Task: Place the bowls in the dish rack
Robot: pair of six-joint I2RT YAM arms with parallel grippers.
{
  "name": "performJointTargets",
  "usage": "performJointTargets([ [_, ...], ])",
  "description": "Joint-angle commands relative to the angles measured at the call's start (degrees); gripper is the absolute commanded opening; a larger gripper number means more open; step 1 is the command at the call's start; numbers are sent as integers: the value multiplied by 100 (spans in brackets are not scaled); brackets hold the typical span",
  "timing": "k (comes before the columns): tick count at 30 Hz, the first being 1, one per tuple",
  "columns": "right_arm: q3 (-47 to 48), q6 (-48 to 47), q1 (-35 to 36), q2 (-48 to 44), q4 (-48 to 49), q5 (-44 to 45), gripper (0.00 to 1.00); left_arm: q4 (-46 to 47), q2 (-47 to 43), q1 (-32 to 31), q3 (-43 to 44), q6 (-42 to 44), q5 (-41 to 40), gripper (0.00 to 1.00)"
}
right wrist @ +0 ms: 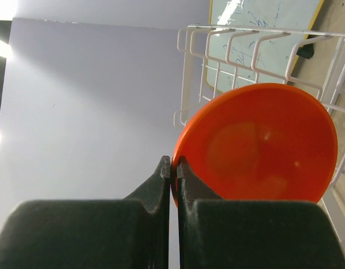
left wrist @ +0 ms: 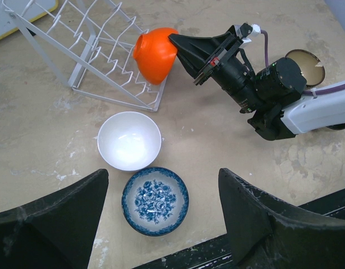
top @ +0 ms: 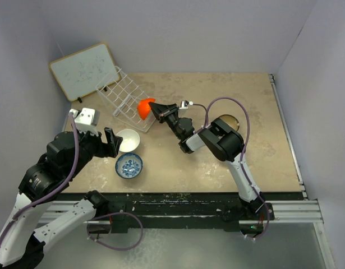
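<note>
Right black jaws on glossy orange bowl (right wrist: 256,145), beside wire rack (top: 124,101)

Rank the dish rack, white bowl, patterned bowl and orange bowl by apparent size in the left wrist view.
1. dish rack, largest, though cut off by the frame.
2. white bowl and blue-and-white patterned bowl: look alike, not ranked.
3. orange bowl, smallest-looking, but tilted on edge and farther from the camera, so unsure.

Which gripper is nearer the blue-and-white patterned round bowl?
Left. The left gripper hangs open beside the blue-and-white bowl; the right gripper, at the white wire dish rack, grips the glossy orange bowl.
</note>
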Motion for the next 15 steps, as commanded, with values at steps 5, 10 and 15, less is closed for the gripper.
performJointTargets([
  [5, 94, 253, 14, -1, 2156, 162, 0, 200, 47, 24, 159, 48, 52, 82],
  [10, 77, 274, 14, 136, 2156, 241, 0, 201, 62, 22, 154, 45, 62, 82],
  [15, 90, 297, 20, 230, 2156, 294, 0, 206, 64, 27, 149, 31, 61, 82],
])
